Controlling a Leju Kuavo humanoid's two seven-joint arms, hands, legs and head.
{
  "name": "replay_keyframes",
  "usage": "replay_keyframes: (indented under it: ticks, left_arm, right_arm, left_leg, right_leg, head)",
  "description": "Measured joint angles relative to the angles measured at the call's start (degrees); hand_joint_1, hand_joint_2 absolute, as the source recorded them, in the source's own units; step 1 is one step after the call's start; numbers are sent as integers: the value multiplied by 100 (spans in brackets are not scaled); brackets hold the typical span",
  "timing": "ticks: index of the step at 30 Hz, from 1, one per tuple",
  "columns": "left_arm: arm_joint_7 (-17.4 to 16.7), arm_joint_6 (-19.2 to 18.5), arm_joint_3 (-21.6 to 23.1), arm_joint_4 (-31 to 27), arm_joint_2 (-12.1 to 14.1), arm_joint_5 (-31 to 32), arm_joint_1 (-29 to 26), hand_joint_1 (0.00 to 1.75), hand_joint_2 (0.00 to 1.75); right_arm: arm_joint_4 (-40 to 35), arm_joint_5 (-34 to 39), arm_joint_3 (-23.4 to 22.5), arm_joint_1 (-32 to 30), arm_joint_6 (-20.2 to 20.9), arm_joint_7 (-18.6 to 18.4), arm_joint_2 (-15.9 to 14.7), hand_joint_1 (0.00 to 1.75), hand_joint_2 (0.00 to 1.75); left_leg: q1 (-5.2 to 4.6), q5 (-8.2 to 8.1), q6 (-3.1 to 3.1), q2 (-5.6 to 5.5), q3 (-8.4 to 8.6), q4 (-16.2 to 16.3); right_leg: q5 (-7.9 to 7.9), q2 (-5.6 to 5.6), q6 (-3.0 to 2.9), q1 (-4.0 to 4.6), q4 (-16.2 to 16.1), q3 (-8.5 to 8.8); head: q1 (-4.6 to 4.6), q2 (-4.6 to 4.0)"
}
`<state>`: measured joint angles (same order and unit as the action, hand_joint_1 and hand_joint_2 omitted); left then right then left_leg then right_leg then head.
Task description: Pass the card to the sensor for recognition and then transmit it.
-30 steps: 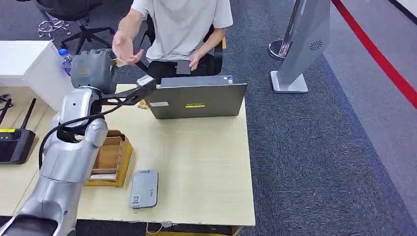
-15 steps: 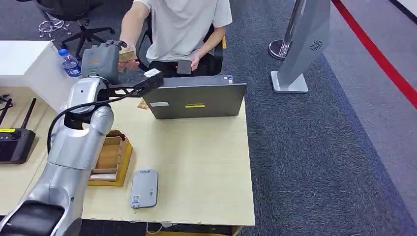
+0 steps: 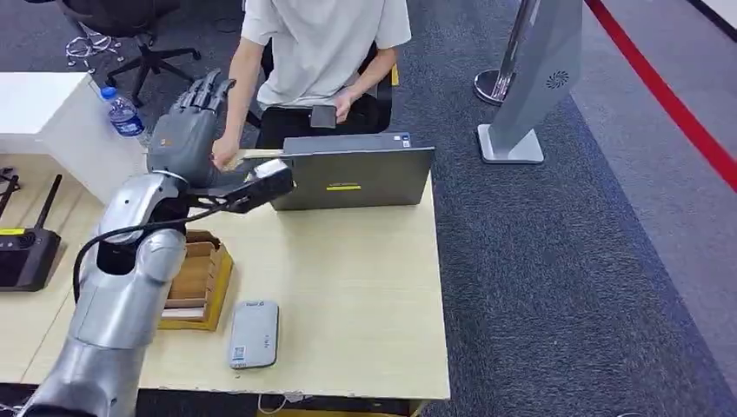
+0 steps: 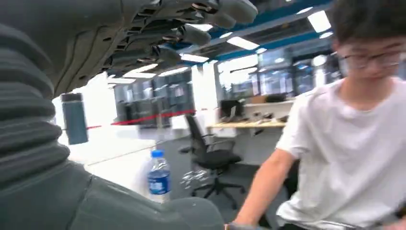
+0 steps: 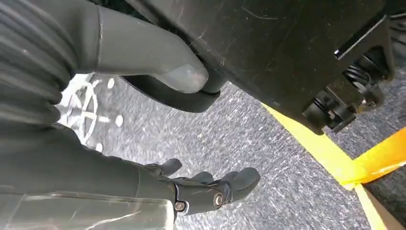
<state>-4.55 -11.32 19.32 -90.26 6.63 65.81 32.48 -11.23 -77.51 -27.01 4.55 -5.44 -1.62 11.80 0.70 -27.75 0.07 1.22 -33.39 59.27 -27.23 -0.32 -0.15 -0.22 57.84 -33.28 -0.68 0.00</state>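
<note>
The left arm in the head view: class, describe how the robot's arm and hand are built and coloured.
The left arm has smooth silver shells, with a black cable looping outside it near the wrist. A black bracket carrying a small white-topped box sticks out at the wrist. The left hand is dark grey with darker segmented fingers; the left wrist view shows its grey ribbed cover.

An open-plan office. Beyond the raised left hand (image 3: 193, 122), a person in a white T-shirt (image 3: 323, 48) sits behind a grey laptop (image 3: 352, 174) on the pale wooden surface (image 3: 348, 287). Dark blue-grey carpet (image 3: 556, 261) covers the floor. Past the hand's fingers stand a black swivel office chair (image 4: 210, 155), rows of desks, glass partitions and long ceiling light panels (image 4: 242, 43).
</note>
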Motion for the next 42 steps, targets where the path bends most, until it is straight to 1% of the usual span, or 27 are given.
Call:
replay_keyframes:
  ticks: [2,4,5,7,10,13,14,16,20,25,32,39,42]
  left_arm:
    - [291,146,96,-522,435,-105,-513,0,175]
    - [546,368,122,-918,824,-168,-1039,0,175]
    - [676,475,122,-1103,1073,-212,-1292,0,175]
    - [875,632,122,-1368,1390,-271,-1732,0,175]
    - [1223,877,122,-1680,1941,-358,-2496,0,175]
    - [1638,1264,105,-1818,2376,-371,-3107,0,175]
    - [1764,1403,94,-1839,2455,-371,-3253,0,175]
    - [1894,1602,39,-1850,2622,-358,-3522,0,175]
    - [2012,1792,-169,-1835,2692,-238,-3876,0,175]
    - [2020,1843,-385,-1669,2666,-203,-4114,0,175]
    - [2020,1882,-542,-1229,2526,-207,-4138,0,175]
    - [2064,2166,-708,-862,2390,-240,-4141,0,175]
    - [2079,2212,-774,-757,2347,-240,-4141,0,175]
  right_arm:
    - [0,114,-76,-23,-48,26,-5,0,175]
    - [0,160,-123,-32,-72,46,-9,0,175]
    - [0,200,-145,-36,-79,46,-13,0,175]
    - [0,228,-206,-40,-92,53,-13,0,175]
    - [0,269,-269,-51,-120,77,-15,0,175]
    - [0,296,-311,-57,-131,122,-20,0,175]
    - [0,289,-321,-58,-131,127,-22,0,175]
    - [0,272,-348,-58,-131,127,-22,0,175]
    - [0,217,-352,-56,-133,127,-22,0,175]
    - [0,197,-352,-55,-138,127,-22,0,175]
    - [0,132,-352,-53,-138,147,-22,0,175]
    - [0,103,-352,-52,-133,162,-22,0,175]
    - [0,101,-352,-52,-131,164,-22,0,175]
  left_leg:
    - [0,-4,-6,10,6,-3]
    - [1,-4,-7,13,7,-7]
    - [1,-4,-7,12,7,-10]
    - [1,-6,-10,9,6,-15]
    - [1,-8,-13,13,8,-18]
    - [1,-8,-13,3,6,-17]
    - [1,-8,-13,-2,5,-17]
    - [0,-8,-13,-2,5,-18]
    - [0,-8,-13,-5,6,-17]
    - [1,-8,-13,-6,7,-17]
    - [1,-8,-13,-10,7,-17]
    - [1,-8,-13,-11,6,-17]
    - [1,-8,-13,-12,6,-17]
  right_leg:
    - [-3,11,-2,0,0,-3]
    - [-8,14,-7,0,0,-7]
    - [-12,12,-13,1,0,-9]
    - [-14,7,-13,1,0,-8]
    - [-18,12,-17,1,0,-9]
    - [-22,-1,-14,0,0,-9]
    - [-23,-7,-15,0,0,-7]
    - [-23,-6,-15,0,0,-6]
    - [-22,-10,-14,0,-2,-3]
    - [-21,-11,-14,0,-1,-2]
    - [-21,-13,-14,0,-1,-1]
    - [-21,-14,-14,0,-1,-1]
    - [-21,-15,-14,0,-1,-1]
  head:
    - [-2,0]
    - [-2,0]
    - [-2,0]
    - [-2,0]
    - [-2,0]
    - [-2,0]
    - [-2,0]
    - [-2,0]
    - [-2,0]
    - [-2,0]
    - [-2,0]
    - [-2,0]
    - [-2,0]
